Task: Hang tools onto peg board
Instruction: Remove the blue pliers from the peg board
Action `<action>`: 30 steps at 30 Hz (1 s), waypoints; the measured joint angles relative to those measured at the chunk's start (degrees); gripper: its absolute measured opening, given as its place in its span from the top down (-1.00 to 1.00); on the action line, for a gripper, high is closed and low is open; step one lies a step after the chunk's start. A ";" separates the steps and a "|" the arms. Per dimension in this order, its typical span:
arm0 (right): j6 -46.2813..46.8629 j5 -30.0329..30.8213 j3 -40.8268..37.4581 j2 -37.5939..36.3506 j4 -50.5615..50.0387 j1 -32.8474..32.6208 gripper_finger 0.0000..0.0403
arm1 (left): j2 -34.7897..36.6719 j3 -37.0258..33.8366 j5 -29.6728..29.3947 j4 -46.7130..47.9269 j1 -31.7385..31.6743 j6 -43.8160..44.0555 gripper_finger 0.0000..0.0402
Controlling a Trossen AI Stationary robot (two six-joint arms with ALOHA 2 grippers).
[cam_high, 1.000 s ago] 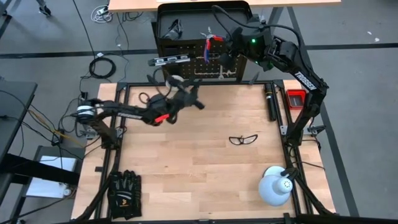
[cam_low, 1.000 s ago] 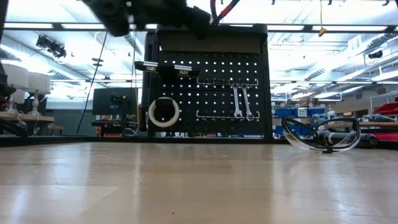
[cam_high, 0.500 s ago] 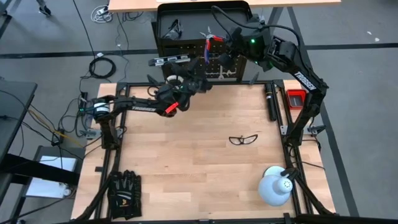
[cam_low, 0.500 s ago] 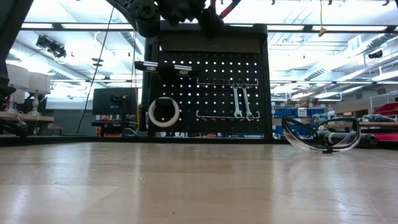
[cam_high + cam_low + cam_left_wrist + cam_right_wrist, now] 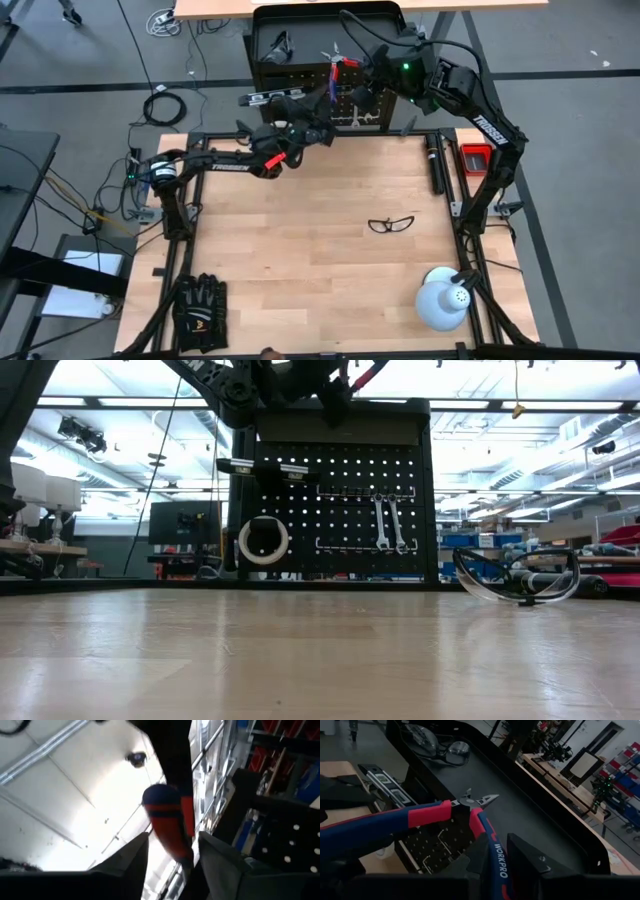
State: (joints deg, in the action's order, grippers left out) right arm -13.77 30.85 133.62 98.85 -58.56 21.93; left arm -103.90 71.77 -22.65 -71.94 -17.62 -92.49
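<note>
my right claw (image 5: pixel 492 857) clamps one handle of the pliers (image 5: pixel 470 815) over the peg board (image 5: pixel 300 100), while my left claw (image 5: pixel 322 128) gapes around the other handle to steady them.

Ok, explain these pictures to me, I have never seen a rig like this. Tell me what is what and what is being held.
These are two robot arms at a wooden table, each ending in a two-finger gripper. One camera looks straight down, one looks level across the table top, and one sits on each wrist.

At the far edge stands the peg board, with a tape roll, two wrenches and a level hanging on it.

On the table lie glasses, black gloves and a white lamp.

The right gripper holds red-and-blue pliers by one handle above the board's top. The left gripper has its fingers apart on either side of the other handle.
</note>
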 joint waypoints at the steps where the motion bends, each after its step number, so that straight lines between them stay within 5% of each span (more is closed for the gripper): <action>1: 0.12 -0.01 0.00 0.00 -0.01 0.00 0.65 | 0.00 0.00 1.10 0.00 -0.12 0.00 0.19; 11: 0.29 -0.72 -0.02 0.09 0.04 -0.02 0.65 | -0.11 1.96 4.40 1.99 -0.53 0.16 0.72; 24: -0.75 4.14 -0.02 -0.87 0.50 -3.44 0.69 | -0.11 4.63 4.04 4.04 -0.15 -6.01 0.73; 30: 4.26 7.69 -0.01 -1.34 -8.12 -8.86 0.68 | -0.07 2.99 0.46 4.05 4.93 -5.94 0.73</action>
State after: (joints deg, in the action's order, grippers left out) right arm -9.51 38.54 133.61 97.51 -66.68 13.07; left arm -103.97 74.76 -22.19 -67.89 -12.69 -98.42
